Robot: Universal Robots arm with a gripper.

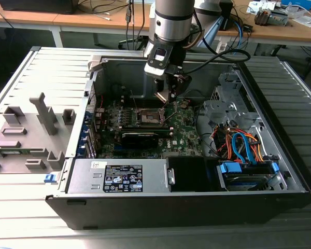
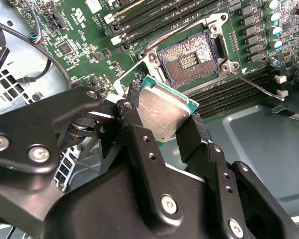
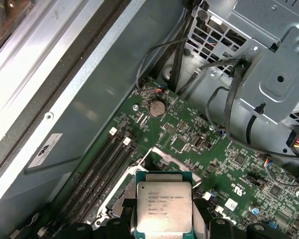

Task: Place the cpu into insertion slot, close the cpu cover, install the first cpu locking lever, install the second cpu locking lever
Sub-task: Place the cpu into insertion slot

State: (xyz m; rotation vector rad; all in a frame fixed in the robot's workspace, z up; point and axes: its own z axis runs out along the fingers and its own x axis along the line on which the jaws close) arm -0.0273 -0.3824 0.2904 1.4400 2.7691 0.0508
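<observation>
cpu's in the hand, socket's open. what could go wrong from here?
1. The hand grips the cpu by two opposite edges only; a slip would drop it onto the circuit board.
2. The insertion slot lies open with its contacts bare; a tilted or offset touchdown might bend them.
3. A thin locking lever sticks out beside the slot and may snag the hand on the way down.

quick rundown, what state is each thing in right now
cpu, gripped, held in the air over the board, not seated
gripper, shut on the cpu's edges
insertion slot, uncovered and empty, contacts bare
locking lever, unhooked, sticking out from the slot's corner
computer case, lying on its side, open on top
</observation>
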